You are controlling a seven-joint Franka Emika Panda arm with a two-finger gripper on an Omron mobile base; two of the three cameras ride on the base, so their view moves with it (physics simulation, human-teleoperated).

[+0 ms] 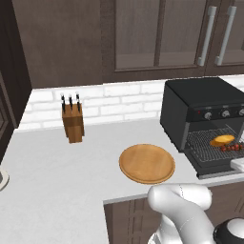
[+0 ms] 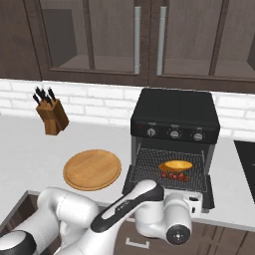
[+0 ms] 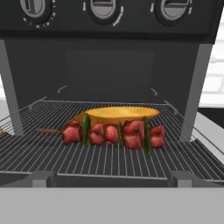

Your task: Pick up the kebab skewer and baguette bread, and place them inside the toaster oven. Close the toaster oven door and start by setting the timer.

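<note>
Toaster oven (image 2: 174, 112) on counter (image 1: 57, 167), door (image 2: 209, 194) down. Baguette (image 3: 118, 114) and skewer (image 3: 111, 133) on wire rack (image 3: 100, 157), touching. Pincer fully open, holding nothing. Round board (image 1: 147, 163) alongside oven.

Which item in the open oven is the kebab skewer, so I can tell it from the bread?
Find the black toaster oven on the counter, right of the round wooden board. On its wire rack two items lie side by side. The kebab skewer is the nearer one, a thin stick of red meat chunks, in front of the smooth golden baguette bread.
</note>
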